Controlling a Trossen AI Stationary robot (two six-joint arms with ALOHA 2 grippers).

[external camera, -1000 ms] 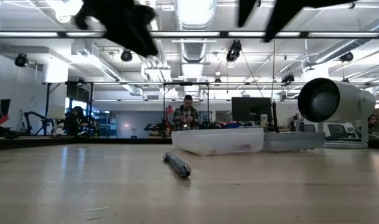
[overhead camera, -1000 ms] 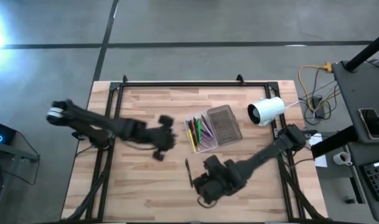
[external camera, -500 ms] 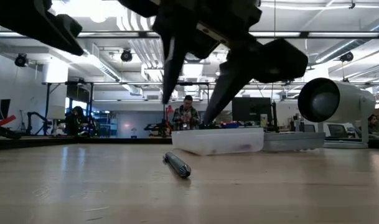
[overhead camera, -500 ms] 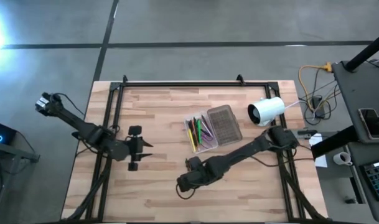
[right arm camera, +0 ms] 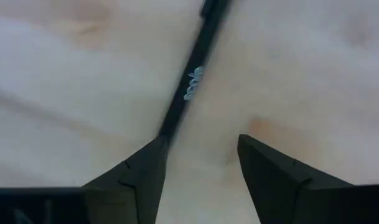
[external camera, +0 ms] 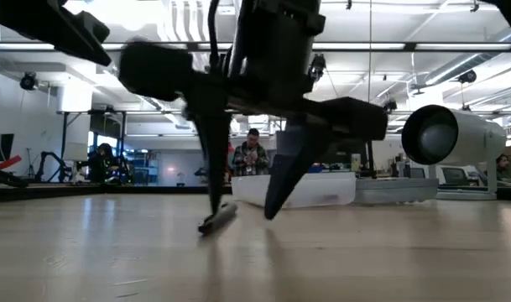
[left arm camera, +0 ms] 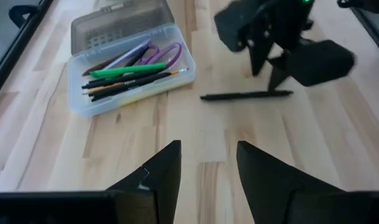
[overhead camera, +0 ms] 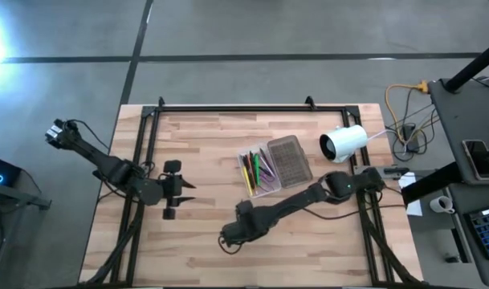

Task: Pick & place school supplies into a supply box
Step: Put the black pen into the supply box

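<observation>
Right gripper [external camera: 242, 214] part open, tips on table, black pen [external camera: 218, 218] touching one finger, not grasped

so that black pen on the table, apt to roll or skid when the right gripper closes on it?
Probably. The black pen looks thin, round and smooth on bare wood table, so it may roll. The right gripper is open with one fingertip against the pen, which might nudge it sideways. It looks stiff and light.

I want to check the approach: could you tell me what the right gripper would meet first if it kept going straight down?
Most likely the black pen on the table. The right gripper is open; one finger looks already against the pen, though depth is unclear.
</observation>
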